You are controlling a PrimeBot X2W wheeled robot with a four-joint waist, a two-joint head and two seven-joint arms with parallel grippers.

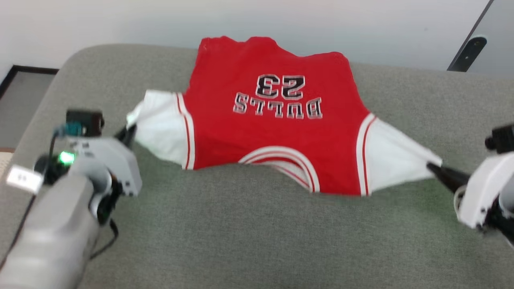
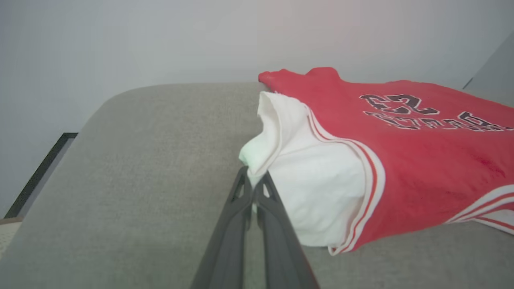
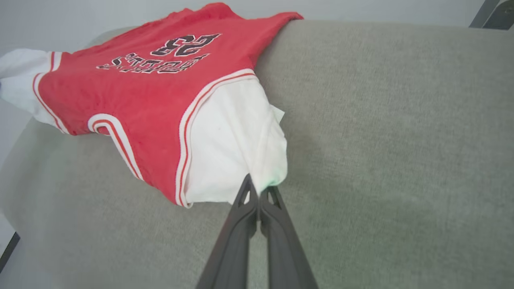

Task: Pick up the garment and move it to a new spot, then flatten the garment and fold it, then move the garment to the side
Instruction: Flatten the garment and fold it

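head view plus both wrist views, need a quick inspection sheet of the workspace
surface: grey-green cushion, woven fabric
job's things: red garment lying lettering-up, collar toward the robot, stretched out sideways
clutter: nothing seen
grippers: left gripper shut on left sleeve tip; right gripper shut on right sleeve tip
cables: black cable hanging beside left forearm
surroundings: pale wall behind; dark bar at upper right

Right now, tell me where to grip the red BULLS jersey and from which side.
Grip the bright red fabric jersey T-shirt at its white sleeve ends, one from each outer side, well above the grey cushion. They jut past the spread body as free corners; the left tool and right tool are shut there.
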